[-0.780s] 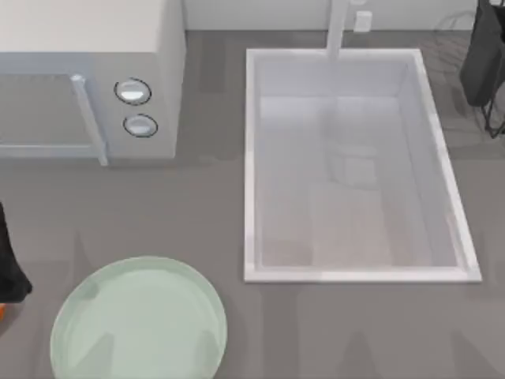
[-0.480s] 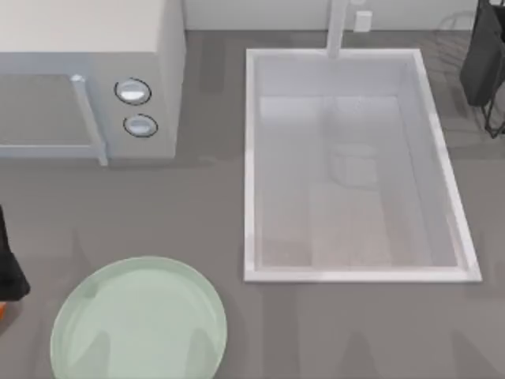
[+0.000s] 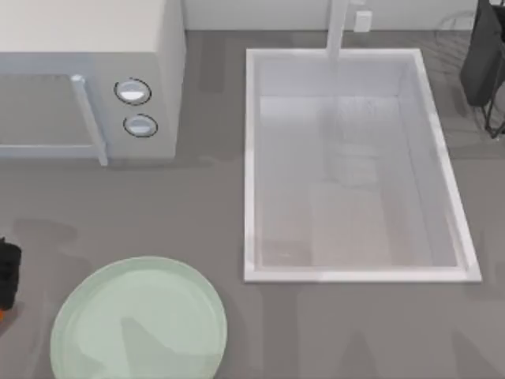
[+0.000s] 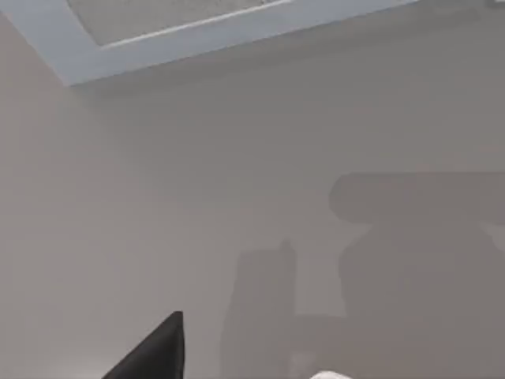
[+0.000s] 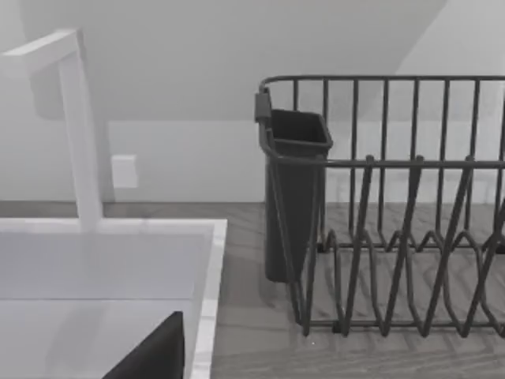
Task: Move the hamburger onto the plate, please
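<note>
The pale mint-green plate (image 3: 138,320) lies on the grey table at the front left. Just left of it, a thin orange sliver of the hamburger (image 3: 2,313) shows at the picture's left edge, with the rest cut off. My left gripper (image 3: 7,272) is a black shape at that same edge, directly above the sliver and apart from the plate's rim. A black part of it (image 4: 158,355) shows in the left wrist view over bare table. My right arm (image 3: 483,59) is out of the top view.
A white microwave (image 3: 87,79) stands at the back left. The white sink basin (image 3: 251,166) with its faucet (image 3: 338,28) takes up the middle and right. A dark wire dish rack (image 5: 394,205) with a cutlery cup (image 5: 292,197) stands beside the sink.
The black shape of my left arm at the left edge has become shorter and sits lower in the picture. The plate and the orange sliver have not moved. The right arm is still.
</note>
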You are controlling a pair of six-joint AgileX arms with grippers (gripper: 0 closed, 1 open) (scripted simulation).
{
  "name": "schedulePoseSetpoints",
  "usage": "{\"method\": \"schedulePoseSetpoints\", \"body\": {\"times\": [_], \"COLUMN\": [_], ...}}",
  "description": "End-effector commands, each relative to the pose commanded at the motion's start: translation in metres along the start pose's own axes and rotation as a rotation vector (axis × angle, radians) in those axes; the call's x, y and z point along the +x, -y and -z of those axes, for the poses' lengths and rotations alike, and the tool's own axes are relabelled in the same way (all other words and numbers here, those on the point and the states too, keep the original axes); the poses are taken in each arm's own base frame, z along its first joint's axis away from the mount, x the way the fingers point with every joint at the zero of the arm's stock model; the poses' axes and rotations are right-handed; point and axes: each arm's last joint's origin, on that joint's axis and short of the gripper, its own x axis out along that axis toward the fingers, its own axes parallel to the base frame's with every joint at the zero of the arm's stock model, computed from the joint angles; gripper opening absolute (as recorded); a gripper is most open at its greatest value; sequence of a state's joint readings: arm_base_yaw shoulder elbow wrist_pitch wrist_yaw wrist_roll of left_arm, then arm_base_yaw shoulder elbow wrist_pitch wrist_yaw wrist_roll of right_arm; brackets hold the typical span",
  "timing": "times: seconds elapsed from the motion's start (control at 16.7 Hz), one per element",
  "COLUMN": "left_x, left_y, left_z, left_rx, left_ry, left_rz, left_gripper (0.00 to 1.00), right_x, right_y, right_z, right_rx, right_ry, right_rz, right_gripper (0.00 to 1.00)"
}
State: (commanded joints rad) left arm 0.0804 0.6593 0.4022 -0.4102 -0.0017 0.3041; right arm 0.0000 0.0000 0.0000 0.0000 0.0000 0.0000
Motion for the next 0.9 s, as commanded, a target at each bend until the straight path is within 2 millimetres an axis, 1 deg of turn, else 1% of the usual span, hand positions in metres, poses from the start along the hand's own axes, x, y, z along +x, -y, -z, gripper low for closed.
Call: {"method": "schedulePoseSetpoints", "body": {"times": [0.24, 0.48, 0.72, 0.9], "left_x": [0.033, 0.066, 0.093, 0.099], "left_y": [-0.015, -0.029, -0.039, -0.042], "left_z": [-0.018, -0.03, -0.034, -0.036], "left_rx": [0.122, 0.211, 0.258, 0.269], "left_ry": [-0.371, -0.637, -0.786, -0.815], "left_rz": [0.118, 0.256, 0.361, 0.386], "left_gripper": [1.0, 1.0, 1.0, 1.0], "right_x": [0.0, 0.0, 0.0, 0.0], "right_y": [0.0, 0.0, 0.0, 0.0], "right_z": [0.0, 0.0, 0.0, 0.0], "right_rx": [0.0, 0.0, 0.0, 0.0], "right_ry": [0.0, 0.0, 0.0, 0.0], "right_rz": [0.0, 0.0, 0.0, 0.0], "right_gripper": [1.0, 1.0, 1.0, 1.0]}}
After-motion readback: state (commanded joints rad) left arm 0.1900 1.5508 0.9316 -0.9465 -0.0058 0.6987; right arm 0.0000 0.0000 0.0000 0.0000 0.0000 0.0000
